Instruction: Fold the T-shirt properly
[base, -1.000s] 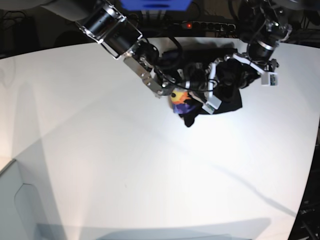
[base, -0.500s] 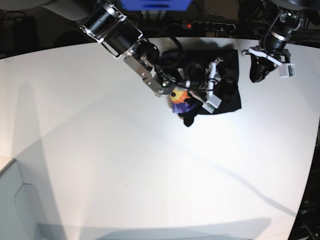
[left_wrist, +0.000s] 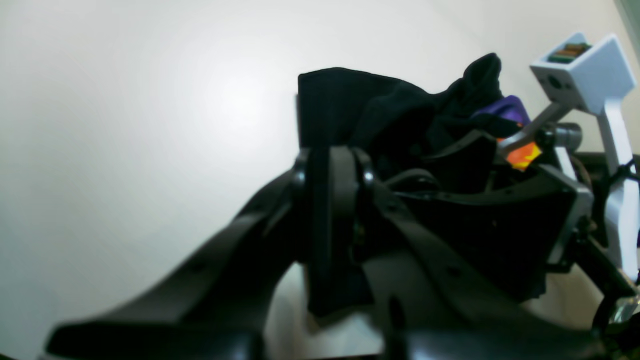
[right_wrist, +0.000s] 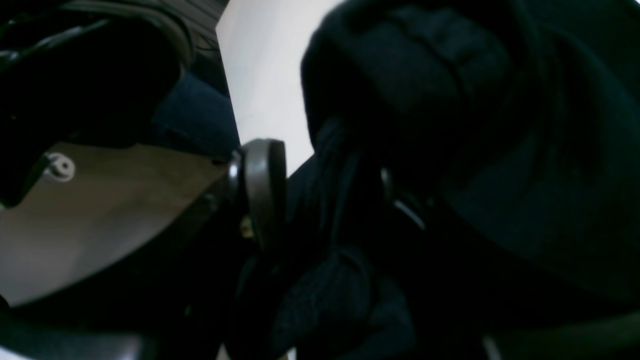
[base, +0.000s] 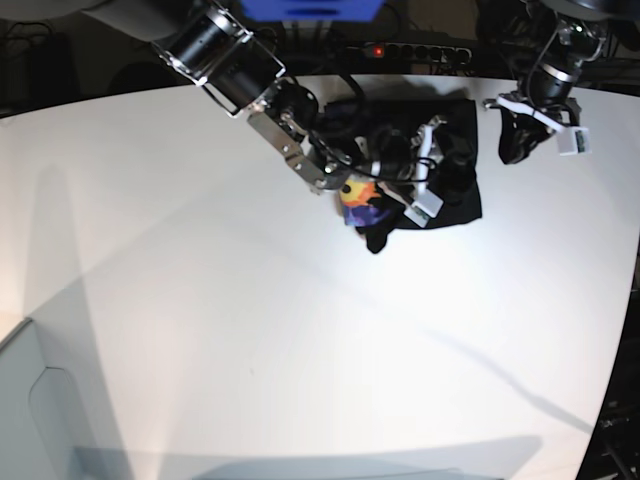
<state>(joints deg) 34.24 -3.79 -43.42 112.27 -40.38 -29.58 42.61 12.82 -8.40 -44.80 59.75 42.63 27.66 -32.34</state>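
Base view: right claw (base: 425, 170) grips the bunched T-shirt (base: 455, 205) on the counter (base: 250, 330) — left claw (base: 515, 140) closed, empty, apart.

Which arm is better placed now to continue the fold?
Right. The right hand is on the T-shirt, with fabric between its fingers; the left hand is beside the T-shirt, holding nothing.

white table (base: 200, 330) | power strip (base: 415, 50), red light, behind far edge | dark surroundings
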